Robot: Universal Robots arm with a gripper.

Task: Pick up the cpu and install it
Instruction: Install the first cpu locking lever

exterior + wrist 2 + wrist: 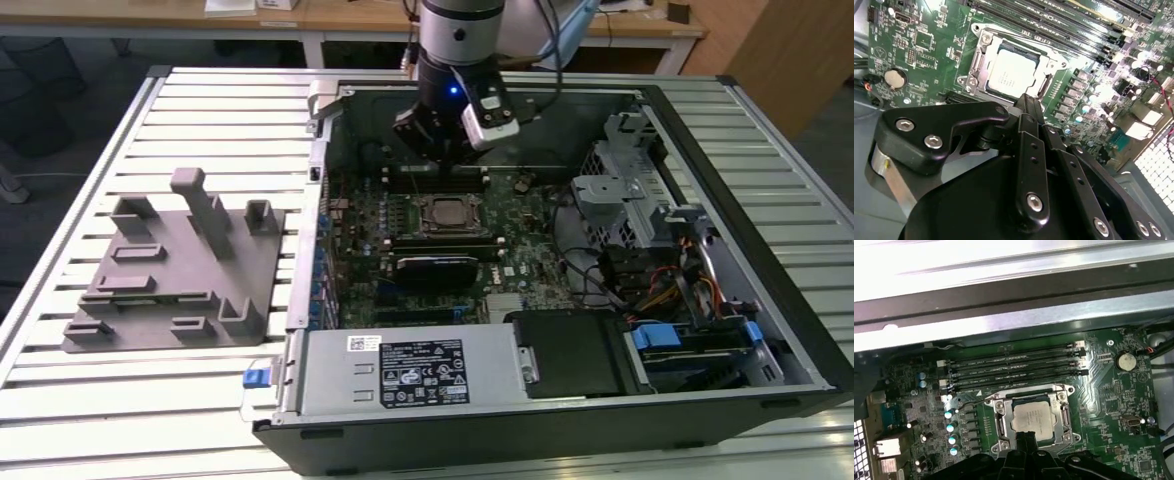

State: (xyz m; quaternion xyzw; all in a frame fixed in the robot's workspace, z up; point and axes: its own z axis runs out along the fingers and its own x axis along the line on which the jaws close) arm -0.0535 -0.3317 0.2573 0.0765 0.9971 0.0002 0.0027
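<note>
The ribbed metal worktop (200,100) carries the open computer case (561,420) with its green motherboard (534,260). My black gripper (1026,102) hangs clenched, holding nothing, just above the square silver cpu (1013,74), which lies flat in its socket frame (974,65).

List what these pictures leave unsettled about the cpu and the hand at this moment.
- Near edge of the cpu: the hand's black linkage covers it in both wrist views.
- Whether the cpu sits fully seated in the socket frame: not clear in any view.
- Hand tips in the exterior view: too small against the motherboard.
</note>
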